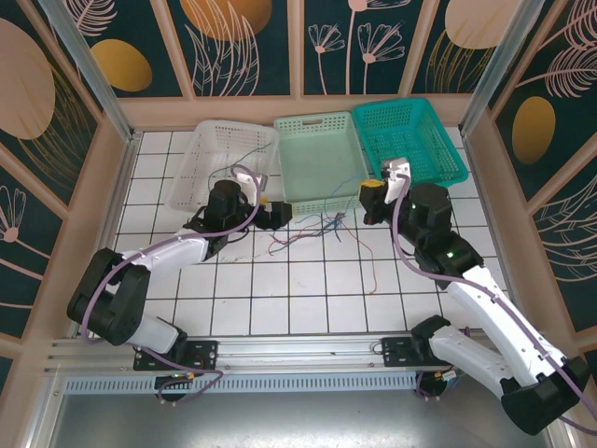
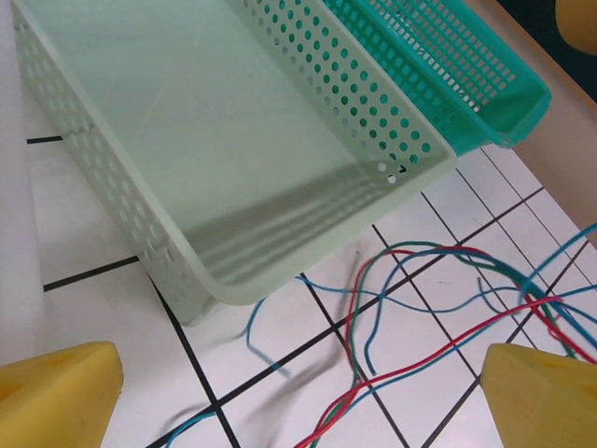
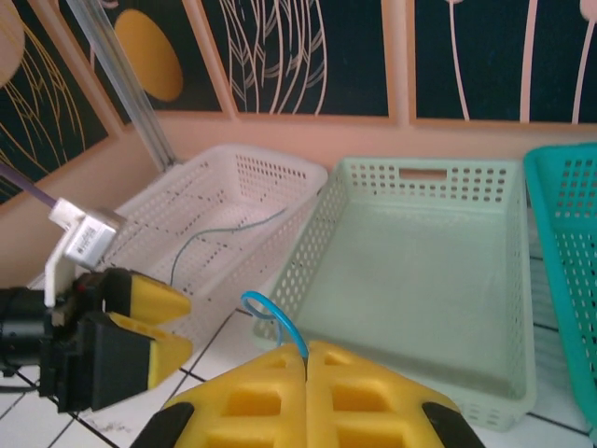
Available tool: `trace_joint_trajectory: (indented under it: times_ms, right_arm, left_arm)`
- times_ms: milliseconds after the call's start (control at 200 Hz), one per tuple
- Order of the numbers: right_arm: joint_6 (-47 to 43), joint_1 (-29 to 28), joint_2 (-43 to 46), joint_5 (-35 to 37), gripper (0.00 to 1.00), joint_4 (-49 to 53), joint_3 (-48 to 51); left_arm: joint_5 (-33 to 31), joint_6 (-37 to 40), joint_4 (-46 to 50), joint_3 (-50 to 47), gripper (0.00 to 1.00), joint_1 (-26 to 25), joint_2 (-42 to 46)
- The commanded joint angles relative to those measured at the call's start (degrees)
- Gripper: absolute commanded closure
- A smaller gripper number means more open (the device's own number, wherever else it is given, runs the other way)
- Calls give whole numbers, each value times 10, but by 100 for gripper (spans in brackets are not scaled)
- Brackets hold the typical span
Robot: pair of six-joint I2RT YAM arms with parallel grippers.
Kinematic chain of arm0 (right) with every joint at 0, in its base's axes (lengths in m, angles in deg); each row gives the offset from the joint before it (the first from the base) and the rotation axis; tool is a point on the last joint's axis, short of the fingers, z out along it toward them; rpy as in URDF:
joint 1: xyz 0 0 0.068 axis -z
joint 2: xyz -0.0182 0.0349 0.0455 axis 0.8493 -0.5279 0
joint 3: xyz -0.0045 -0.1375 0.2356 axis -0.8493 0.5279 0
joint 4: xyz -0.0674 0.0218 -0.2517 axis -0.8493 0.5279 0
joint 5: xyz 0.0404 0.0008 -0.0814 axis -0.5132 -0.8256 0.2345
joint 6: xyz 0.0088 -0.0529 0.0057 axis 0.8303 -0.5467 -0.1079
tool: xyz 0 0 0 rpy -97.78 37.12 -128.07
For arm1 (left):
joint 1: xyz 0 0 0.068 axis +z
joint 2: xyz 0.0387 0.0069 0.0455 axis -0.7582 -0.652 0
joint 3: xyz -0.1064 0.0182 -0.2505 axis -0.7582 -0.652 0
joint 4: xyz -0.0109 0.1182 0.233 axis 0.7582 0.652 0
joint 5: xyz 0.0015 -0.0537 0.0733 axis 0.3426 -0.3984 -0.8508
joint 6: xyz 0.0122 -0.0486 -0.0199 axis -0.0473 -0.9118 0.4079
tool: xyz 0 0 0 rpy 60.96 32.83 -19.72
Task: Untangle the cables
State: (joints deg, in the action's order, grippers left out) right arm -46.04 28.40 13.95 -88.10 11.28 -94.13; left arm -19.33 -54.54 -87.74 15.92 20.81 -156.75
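The cables (image 1: 322, 224) lie in a loose tangle of red, green and blue strands (image 2: 420, 289) on the white tiles, just in front of the pale green basket (image 1: 322, 159). My left gripper (image 1: 278, 214) sits at the tangle's left side, open. Its yellow fingertips (image 2: 56, 392) stand wide apart, with the strands lying below and between them, untouched. My right gripper (image 1: 370, 198) hovers at the tangle's right side. In the right wrist view it (image 3: 306, 359) is shut on a blue cable (image 3: 272, 315), which curls up from its tips in a small loop.
A white basket (image 1: 201, 173) at the back left holds one thin wire (image 3: 224, 229). A teal basket (image 1: 438, 163) stands at the back right beside the pale green one (image 2: 112, 201). A red strand (image 1: 373, 271) trails toward the near tiles. Frame posts and walls close in the sides.
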Motion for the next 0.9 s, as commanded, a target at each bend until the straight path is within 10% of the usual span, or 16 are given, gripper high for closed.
trace_joint_trajectory:
  times_ms: [0,891]
  right_arm:
    - [-1,-3,8,10,100,1,-42]
    - [73,-7,-56,-129,100,-120,56]
  left_arm:
    - [14,-9,-23,14,1,-5,-13]
    - [97,23,-110,85,6,-68,-70]
